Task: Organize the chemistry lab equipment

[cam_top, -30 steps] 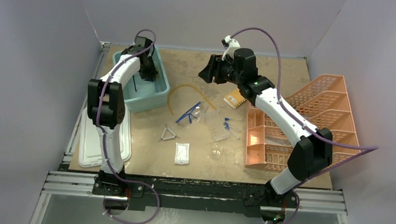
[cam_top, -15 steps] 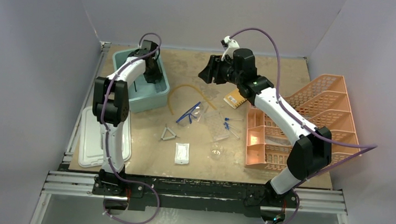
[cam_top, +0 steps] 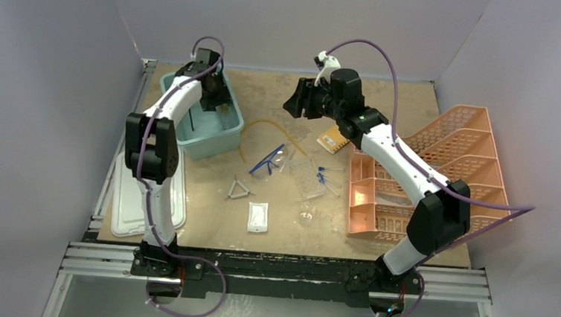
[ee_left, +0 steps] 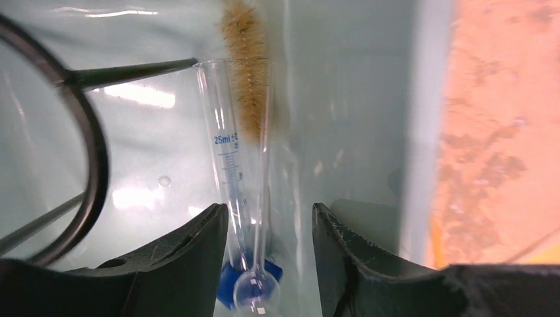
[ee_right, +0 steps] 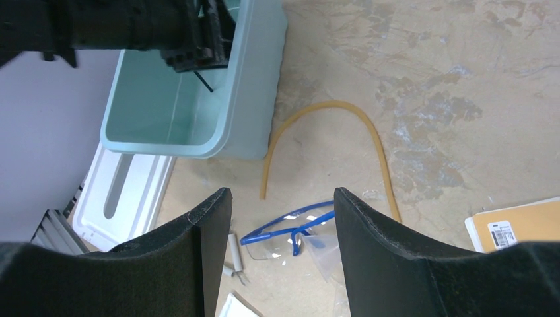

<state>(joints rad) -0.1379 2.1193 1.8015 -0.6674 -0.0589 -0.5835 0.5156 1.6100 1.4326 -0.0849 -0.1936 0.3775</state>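
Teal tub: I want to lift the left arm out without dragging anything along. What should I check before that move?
1. Left end effector open: ok, jaws apart.
2. Graduated cylinder free of the fingers: cannot tell, it lies between them, close to one.
3. Cylinder resting inside the teal tub: ok, beside the brush.
4. Wire ring tripod not between the jaws: ok, off to one side.
5. Right end effector empty: ok, open with nothing between the jaws.
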